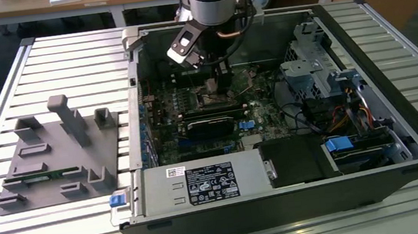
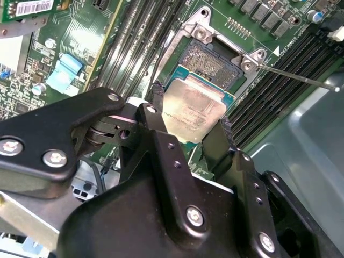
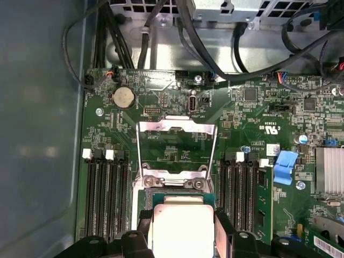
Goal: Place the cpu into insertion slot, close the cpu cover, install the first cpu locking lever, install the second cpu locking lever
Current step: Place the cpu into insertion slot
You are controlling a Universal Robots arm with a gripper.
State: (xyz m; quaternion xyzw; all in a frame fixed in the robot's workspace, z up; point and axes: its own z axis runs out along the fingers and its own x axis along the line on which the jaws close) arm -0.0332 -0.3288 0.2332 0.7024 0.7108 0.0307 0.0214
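The tool (image 3: 183, 224) grips the cpu (image 2: 194, 109) by two opposite edges, holding it at the insertion slot's (image 2: 211, 61) edge inside the computer case (image 1: 399, 130); the cpu cover (image 3: 177, 127) stands open.

Pale, dully shining metal with faint scuffs atop the cpu (image 2: 196, 121). Matt black on the claw (image 2: 191, 106), dotted with bright steel screws (image 2: 194, 216). Bare shiny sheet metal for the cpu cover (image 3: 177, 127). Glossy green circuit board (image 3: 252, 115) around the dark, matt insertion slot (image 2: 212, 59). Ribbed, satin-finished metal tabletop (image 1: 68, 62).
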